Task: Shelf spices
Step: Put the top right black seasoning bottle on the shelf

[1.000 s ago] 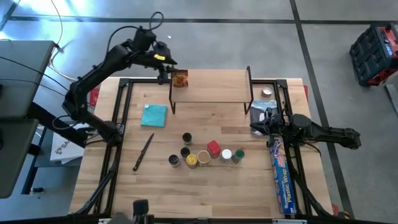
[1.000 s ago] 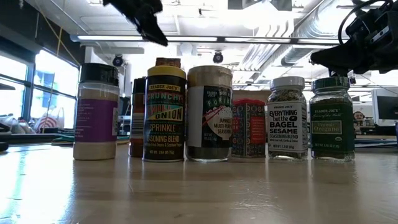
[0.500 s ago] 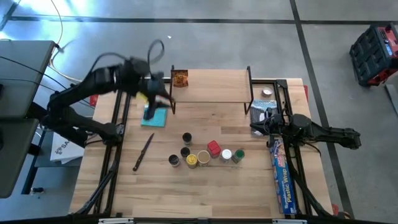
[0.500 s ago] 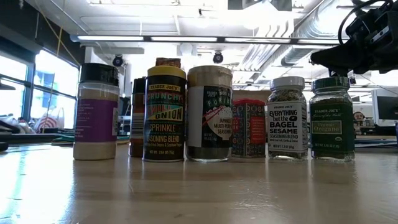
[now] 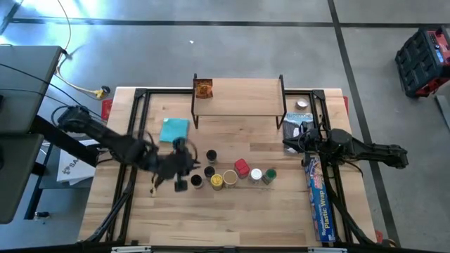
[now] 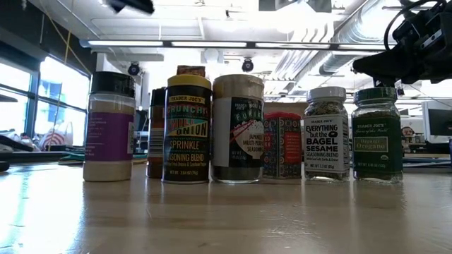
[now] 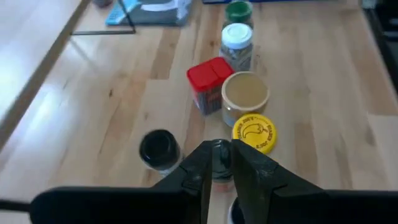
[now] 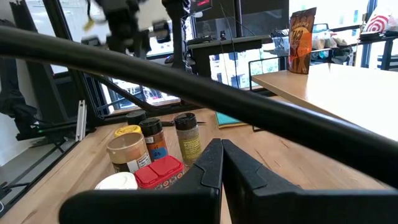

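Low view: spice jars (image 6: pixel 233 130) line the wooden tabletop (image 6: pixel 226 219) under ceiling pipes.

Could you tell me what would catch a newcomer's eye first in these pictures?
Probably the cluster of spice jars near the table's middle, with the left pincer hovering at its left end, its fingers nearly together above a dark-lidded jar. Next, the orange-brown packet standing alone at the left end of the shelf. The right pincer waits shut at the right edge.

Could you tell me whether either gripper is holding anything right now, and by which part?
Neither: the left gripper hovers above a dark-lidded jar, and the right gripper is shut on nothing.
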Available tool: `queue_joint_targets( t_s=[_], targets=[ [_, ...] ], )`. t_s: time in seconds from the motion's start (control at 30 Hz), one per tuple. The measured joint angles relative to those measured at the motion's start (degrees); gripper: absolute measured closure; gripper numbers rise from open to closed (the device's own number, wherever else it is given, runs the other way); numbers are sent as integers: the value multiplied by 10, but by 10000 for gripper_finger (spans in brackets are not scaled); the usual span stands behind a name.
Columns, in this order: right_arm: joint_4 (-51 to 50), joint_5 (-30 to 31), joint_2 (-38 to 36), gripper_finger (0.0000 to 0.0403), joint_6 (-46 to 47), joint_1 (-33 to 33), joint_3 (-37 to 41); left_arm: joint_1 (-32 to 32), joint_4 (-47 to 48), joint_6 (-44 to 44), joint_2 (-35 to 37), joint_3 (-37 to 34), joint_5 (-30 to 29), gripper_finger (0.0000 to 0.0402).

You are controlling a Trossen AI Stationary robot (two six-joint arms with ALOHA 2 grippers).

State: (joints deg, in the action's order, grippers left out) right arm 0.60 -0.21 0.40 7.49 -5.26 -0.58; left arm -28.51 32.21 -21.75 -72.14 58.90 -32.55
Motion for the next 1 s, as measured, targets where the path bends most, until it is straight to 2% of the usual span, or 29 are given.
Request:
queue_joint_targets(
  t_s=[0.2, 0.27, 0.33, 0.47, 0.57, 0.67, 0.8, 0.87, 1.0],
  targets=[
    [0, 0, 0, 403, 0, 0, 0, -67, -135, -67, 1, -113, -181, 346],
    [0, 0, 0, 403, 0, 0, 0, -80, -179, -71, 1, -143, -220, 346],
    [0, 0, 0, 403, 0, 0, 0, -87, -218, -73, 3, -171, -230, 346],
    [0, 0, 0, 403, 0, 0, 0, -88, -290, -98, 28, -224, -204, 343],
    [0, 0, 0, 403, 0, 0, 0, -79, -348, -62, 52, -260, -192, 326],
    [0, 0, 0, 403, 0, 0, 0, -28, -358, -17, 79, -274, -117, 292],
    [3, 14, 0, 403, 0, 0, 0, 78, -355, 4, 84, -271, 64, 234],
    [4, 13, 0, 403, 9, 0, 0, 125, -350, 8, 79, -259, 133, 205],
    [3, 13, 0, 403, 63, 0, 0, 178, -326, 33, 57, -226, 196, 162]
  ],
)
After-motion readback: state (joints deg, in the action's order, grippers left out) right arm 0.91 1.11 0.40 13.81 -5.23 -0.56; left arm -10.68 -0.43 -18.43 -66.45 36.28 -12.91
